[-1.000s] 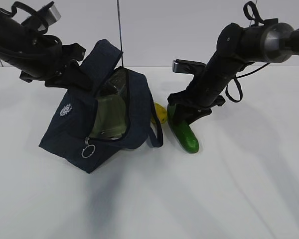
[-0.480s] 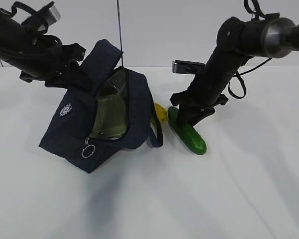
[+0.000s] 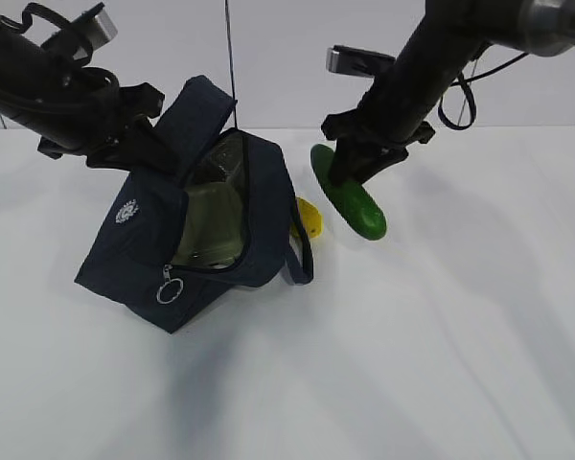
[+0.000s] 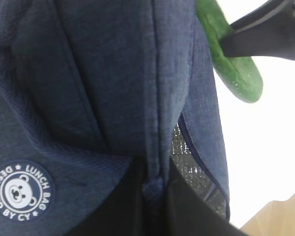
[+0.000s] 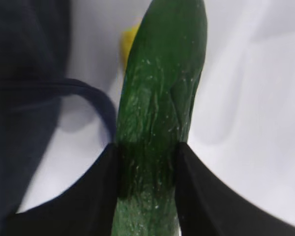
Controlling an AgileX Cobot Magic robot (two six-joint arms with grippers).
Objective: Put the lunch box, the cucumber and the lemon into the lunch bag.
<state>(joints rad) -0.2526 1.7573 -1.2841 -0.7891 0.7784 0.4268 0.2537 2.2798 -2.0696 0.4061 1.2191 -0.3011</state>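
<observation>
White table (image 3: 441,364) carries the lunch bag (image 3: 134,259) at left of frame; the left gripper (image 4: 155,189) pinches its flap open, while the right gripper (image 5: 147,157) clamps the cucumber (image 3: 350,196) lifted at centre, ready for entering.

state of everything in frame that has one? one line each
lunch bag: unzipped, tilted, top flap pinched in left gripper
lunch box: inside the bag, lid on
cucumber: clamped in right gripper, lifted off the table, tilted
lemon: on the table beside the bag, untouched
left gripper: shut on the bag's flap
right gripper: shut on the cucumber
</observation>
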